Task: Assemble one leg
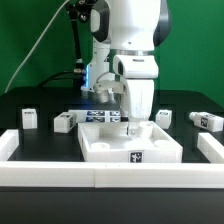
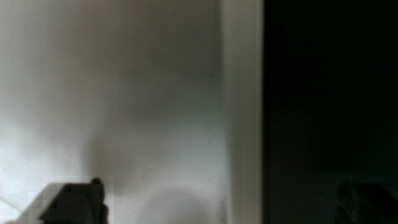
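Observation:
The large flat white tray-like piece (image 1: 112,148) lies at the front middle of the table. My gripper (image 1: 131,124) hangs straight down over its far part, close above it. In the wrist view the gripper (image 2: 219,205) has its two dark fingertips (image 2: 75,203) far apart, with only blurred white surface and a dark area between them, so it is open and empty. Several stubby white legs with tags lie on the black table: two on the exterior view's left (image 1: 30,118) (image 1: 65,122) and two on the right (image 1: 165,117) (image 1: 208,121).
The marker board (image 1: 100,117) lies just behind the tray-like piece. White rails (image 1: 100,178) run along the front and both sides of the table. The robot's base stands at the back middle.

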Controlling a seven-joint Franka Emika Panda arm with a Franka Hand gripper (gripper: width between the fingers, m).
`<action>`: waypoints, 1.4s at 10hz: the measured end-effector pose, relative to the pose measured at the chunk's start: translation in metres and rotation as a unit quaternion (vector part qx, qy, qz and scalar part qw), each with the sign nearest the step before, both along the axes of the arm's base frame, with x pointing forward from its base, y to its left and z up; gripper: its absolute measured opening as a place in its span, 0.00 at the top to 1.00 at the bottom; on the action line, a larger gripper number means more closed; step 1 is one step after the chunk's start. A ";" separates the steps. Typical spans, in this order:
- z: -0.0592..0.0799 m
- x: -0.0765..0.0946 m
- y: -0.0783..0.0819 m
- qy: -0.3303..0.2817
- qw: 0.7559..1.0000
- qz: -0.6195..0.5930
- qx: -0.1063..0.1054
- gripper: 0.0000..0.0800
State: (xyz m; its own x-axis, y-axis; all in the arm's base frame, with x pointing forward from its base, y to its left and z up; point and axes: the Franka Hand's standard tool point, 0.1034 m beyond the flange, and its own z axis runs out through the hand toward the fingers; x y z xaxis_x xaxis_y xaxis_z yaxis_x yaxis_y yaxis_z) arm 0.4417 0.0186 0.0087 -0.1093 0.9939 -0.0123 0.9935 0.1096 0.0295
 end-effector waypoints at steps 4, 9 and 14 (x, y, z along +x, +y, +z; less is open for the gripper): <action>0.002 0.001 0.002 -0.003 1.000 -0.001 0.000 0.74; 0.002 0.001 0.002 -0.002 1.000 -0.001 0.000 0.93; 0.002 0.004 0.009 -0.002 1.000 -0.002 0.000 0.93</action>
